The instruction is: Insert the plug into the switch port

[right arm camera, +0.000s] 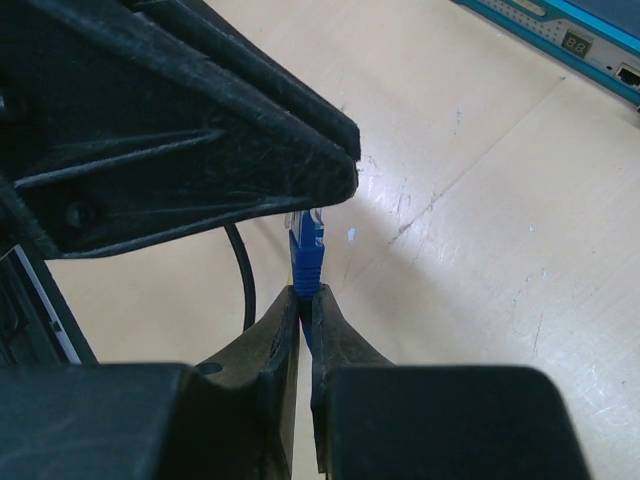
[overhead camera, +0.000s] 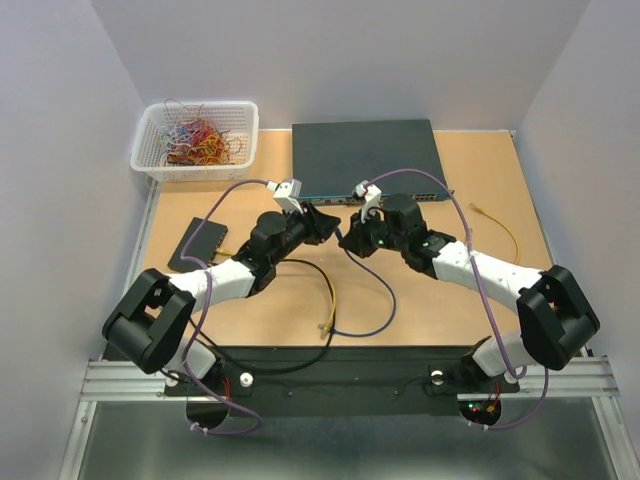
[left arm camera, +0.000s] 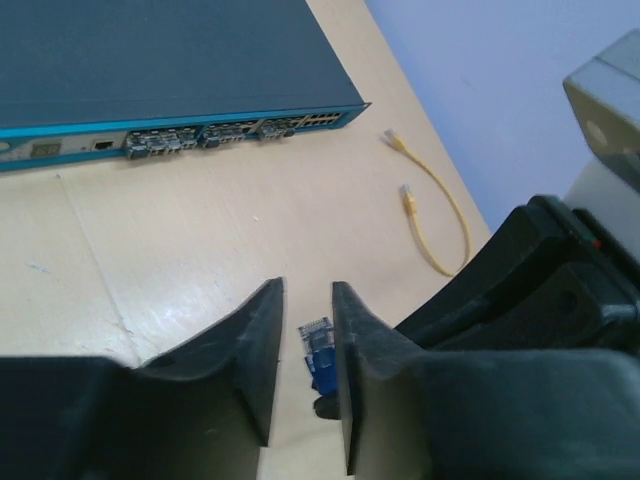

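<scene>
The top camera looks down from behind my bases over the whole table (overhead camera: pixel 430 315). Both wrist cameras sit close above it, sharing the blue plug (left arm camera: pixel 319 352) and the switch (left arm camera: pixel 150 60) front.

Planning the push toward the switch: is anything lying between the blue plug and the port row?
Nothing visible: only bare table lies between the plug and the switch ports. The yellow cable lies off to the right; the left fingers flank the plug.
</scene>
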`<action>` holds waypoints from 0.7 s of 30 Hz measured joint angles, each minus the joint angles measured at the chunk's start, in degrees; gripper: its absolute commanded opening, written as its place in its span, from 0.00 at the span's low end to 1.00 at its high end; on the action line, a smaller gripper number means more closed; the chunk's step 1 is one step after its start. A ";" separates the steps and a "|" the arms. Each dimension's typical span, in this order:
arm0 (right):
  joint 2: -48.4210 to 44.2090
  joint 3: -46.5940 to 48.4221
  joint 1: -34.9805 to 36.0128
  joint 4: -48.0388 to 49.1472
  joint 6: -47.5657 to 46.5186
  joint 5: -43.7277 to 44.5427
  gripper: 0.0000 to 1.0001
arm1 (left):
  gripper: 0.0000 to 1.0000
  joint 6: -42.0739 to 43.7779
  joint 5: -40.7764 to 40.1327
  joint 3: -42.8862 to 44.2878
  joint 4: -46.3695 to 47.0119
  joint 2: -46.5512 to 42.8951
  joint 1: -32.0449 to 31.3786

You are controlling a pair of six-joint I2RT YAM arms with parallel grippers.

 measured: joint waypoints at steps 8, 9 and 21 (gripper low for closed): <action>-0.37 0.00 0.15 -0.48 0.07 0.07 0.00 | 0.19 0.00 -0.46 1.92 -0.48 1.18 -0.52; -0.42 0.00 0.15 -0.52 0.11 0.11 0.01 | 0.22 0.02 -0.44 1.97 -0.48 1.27 -0.52; -0.42 0.00 0.26 -1.11 0.70 0.52 0.00 | 0.38 0.90 -0.98 2.27 -2.23 1.29 -0.52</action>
